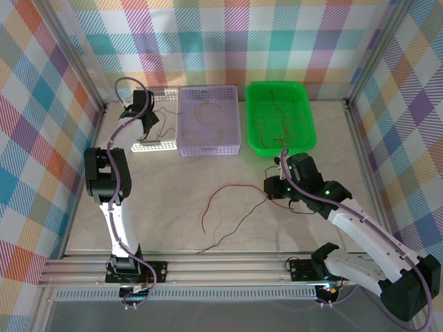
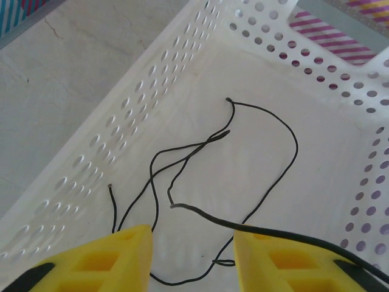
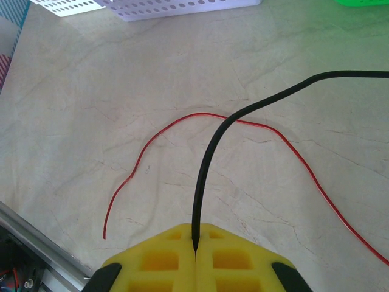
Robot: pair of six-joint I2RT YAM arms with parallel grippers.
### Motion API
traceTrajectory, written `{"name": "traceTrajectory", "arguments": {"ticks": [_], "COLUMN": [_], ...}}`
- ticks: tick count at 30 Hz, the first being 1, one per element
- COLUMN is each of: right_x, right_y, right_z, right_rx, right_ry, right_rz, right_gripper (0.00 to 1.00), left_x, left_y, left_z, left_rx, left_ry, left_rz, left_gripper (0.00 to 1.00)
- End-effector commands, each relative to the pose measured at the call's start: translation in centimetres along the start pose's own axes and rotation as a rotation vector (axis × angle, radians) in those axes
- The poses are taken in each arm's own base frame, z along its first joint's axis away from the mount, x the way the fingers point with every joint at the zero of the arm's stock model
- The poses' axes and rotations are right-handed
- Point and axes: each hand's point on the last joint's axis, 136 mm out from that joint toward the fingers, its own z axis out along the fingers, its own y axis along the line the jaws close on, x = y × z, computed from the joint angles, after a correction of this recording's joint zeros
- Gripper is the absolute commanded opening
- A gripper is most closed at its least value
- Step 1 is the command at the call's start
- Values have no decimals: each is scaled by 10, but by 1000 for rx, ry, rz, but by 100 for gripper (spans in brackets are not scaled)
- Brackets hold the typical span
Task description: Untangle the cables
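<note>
Step, as judged: sorting strands by colour.
Left tool (image 2: 193, 258): jaws parted, gripping nothing, over black cables (image 2: 267, 115) lying in white basket (image 2: 121, 140); one strand seems to rest on a finger (image 2: 273, 267).
Right tool (image 3: 196, 243): clamped on black cable (image 3: 209, 158), which crosses red cable (image 3: 182, 117) on the surface (image 3: 73, 91).
Next: lift it clear, carry to white basket

red cable (image 3: 176, 120), black cable (image 3: 209, 152), green basket (image 1: 277, 85)

Pastel plaid walls (image 1: 208, 41) on three sides, pale marble-patterned bench (image 1: 166, 194), aluminium corner posts (image 1: 73, 62), metal rail (image 1: 221, 270) along near edge, soft even light
</note>
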Motion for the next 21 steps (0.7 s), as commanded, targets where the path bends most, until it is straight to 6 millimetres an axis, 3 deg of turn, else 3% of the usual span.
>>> {"name": "traceTrajectory", "arguments": {"ticks": [1,3,14,21], "right_x": [-3,-2,1,1], "right_y": [9,10,10,14], "right_z": [-5,-5,-5,3], "right_rx": [-30,-31,-27,-40], "right_ry": [-4,-5,2,16], "right_rz": [1,1,-2,2], "right_gripper": [0,0,0,0], "left_x": [-14,-13,-20,-15], "left_y": [7,11,75,68], "left_z": [-17,-17,-1,3], "left_rx": [-26,-39,-203,-205], "left_ry": [-1,11,66,116], "left_rz": [-16,-22,-164,-91], "left_gripper": [41,42,44,55]}}
